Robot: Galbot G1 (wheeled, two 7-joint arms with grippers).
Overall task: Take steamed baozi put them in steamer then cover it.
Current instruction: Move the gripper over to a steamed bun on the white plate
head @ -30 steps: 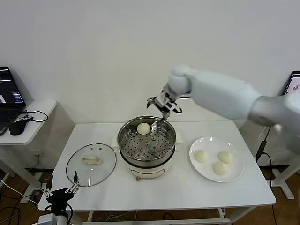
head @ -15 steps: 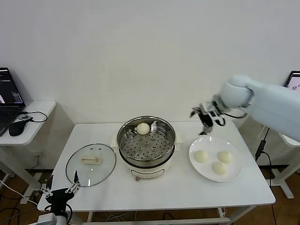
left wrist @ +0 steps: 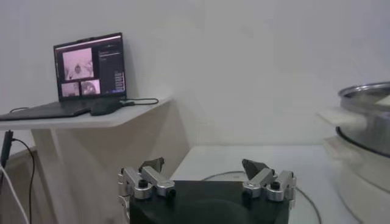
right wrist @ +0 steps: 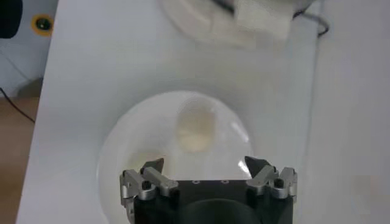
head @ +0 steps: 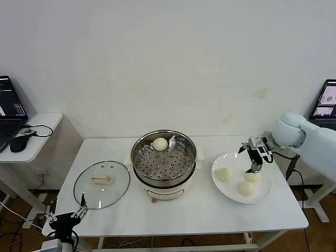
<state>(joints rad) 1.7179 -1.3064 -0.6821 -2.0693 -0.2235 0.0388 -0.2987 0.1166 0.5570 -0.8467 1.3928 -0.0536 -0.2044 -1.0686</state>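
In the head view, one cream-white baozi bun (head: 160, 143) is seen in the shiny steel steamer basket (head: 164, 157); three lie on the white round plate (head: 229, 185), below the empty, wide-open right gripper (head: 255, 167). The glass lid (head: 102, 184) rests on the white bench (head: 205, 212). In the left wrist view, the left gripper (left wrist: 207, 175) is seen spread, empty. In the right wrist view, open fingers (right wrist: 259, 167) are seen above the plate.

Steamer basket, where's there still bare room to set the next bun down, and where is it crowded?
The steamer holds one baozi against its far wall; the perforated floor in front of and beside it is bare. The plate is crowded: three buns and the open right gripper above them.
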